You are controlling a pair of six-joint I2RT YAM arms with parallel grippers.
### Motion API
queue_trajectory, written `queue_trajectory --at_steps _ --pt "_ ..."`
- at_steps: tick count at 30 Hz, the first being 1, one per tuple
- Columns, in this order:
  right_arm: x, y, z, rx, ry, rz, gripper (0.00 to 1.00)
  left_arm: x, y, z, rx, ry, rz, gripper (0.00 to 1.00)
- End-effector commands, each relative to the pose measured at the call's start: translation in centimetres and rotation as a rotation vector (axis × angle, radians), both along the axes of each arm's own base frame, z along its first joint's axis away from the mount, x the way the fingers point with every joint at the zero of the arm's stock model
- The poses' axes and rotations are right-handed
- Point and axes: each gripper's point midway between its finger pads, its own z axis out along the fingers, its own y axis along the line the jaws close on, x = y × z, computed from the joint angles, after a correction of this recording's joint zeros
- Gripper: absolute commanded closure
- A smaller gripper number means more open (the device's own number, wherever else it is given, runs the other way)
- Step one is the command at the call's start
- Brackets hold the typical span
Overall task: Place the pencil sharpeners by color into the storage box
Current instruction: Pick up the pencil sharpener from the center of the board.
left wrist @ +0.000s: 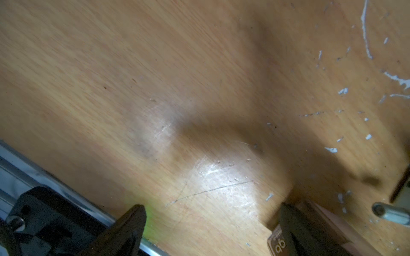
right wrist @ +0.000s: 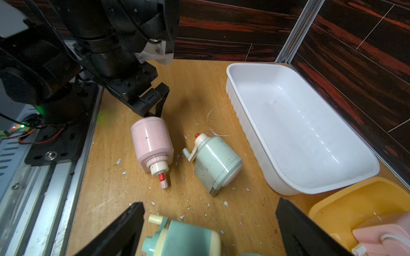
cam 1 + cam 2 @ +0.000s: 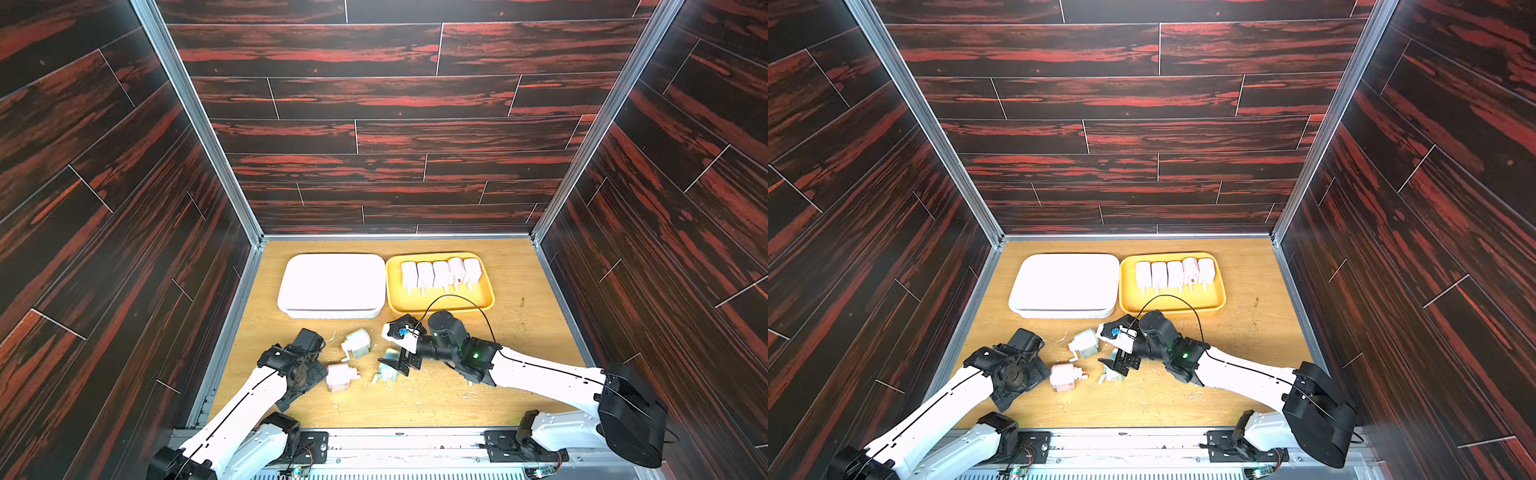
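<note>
Both arms: white link shells w/ thin black seam lines, black motor housings at joints. Right arm [image 3: 544, 374]: green LED lit nr wrist, thin black cable looping above, white cam bracket w/ blue bit. Left arm [image 3: 245, 399]: same build. Tool fingers [image 2: 124, 230] matte black, wedge-shaped. Black base plates w/ silver screws, red/black wires.

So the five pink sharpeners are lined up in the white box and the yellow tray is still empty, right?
Not quite: it's the other way round. Both top views show the five pink sharpeners lined up in the yellow tray, while the right wrist view shows the white box is still empty.
</note>
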Motion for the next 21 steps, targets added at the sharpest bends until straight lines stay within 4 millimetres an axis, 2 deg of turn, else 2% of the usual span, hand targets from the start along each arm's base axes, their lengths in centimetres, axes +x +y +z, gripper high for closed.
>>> queue_trajectory --at_steps 1,6,10,13,21 --pt "-0.5 0.6 0.2 -0.006 -0.009 0.034 0.02 -1.2 0.2 -0.6 0.004 0.053 -0.015 0.0" --pt "-1.9 1.9 -0.3 -0.019 -0.003 0.124 0.03 -1.5 1.4 -0.1 0.06 0.034 0.01 0.0" --pt "-3.5 3.6 -0.9 -0.032 0.001 0.195 0.04 -1.0 1.2 -0.3 0.045 -0.008 0.017 0.0" --pt "-4.6 5.3 -1.9 -0.057 -0.013 0.235 0.05 -1.4 1.0 -0.5 0.032 0.01 0.017 0.0" --pt "-5.9 8.6 -4.6 -0.144 -0.053 0.28 0.09 -1.3 0.6 -0.4 0.008 0.009 0.005 0.0"
